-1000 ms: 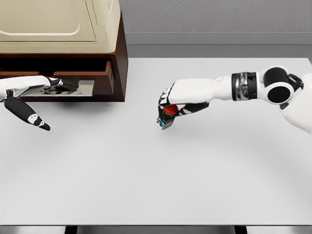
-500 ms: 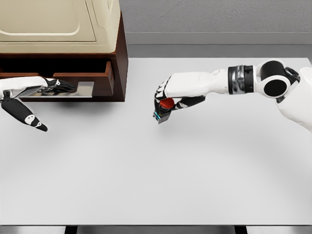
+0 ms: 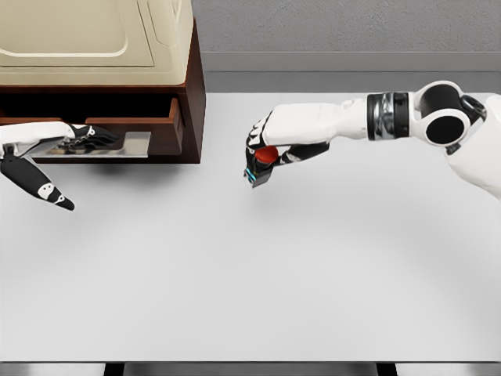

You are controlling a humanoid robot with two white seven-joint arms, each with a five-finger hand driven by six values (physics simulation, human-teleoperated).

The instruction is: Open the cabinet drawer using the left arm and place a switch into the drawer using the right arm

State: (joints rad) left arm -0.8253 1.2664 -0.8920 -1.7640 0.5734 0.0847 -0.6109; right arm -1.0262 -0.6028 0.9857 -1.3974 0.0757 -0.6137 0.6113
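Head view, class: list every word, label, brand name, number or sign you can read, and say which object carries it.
None can be read.
Switch held in the right hand: red button and dark body, no legible marking.
Cabinet and its open drawer, where the left hand rests: plain surfaces, no lettering.
Table: blank.

Bright, even, diffuse light, no glare. Soft faint shadows on white table [image 3: 313, 274] under cabinet [image 3: 156, 78] edge & raised arm. Render slightly soft overall; no edge distortion, focus uniform. Drawer [image 3: 133, 142] interior dim.
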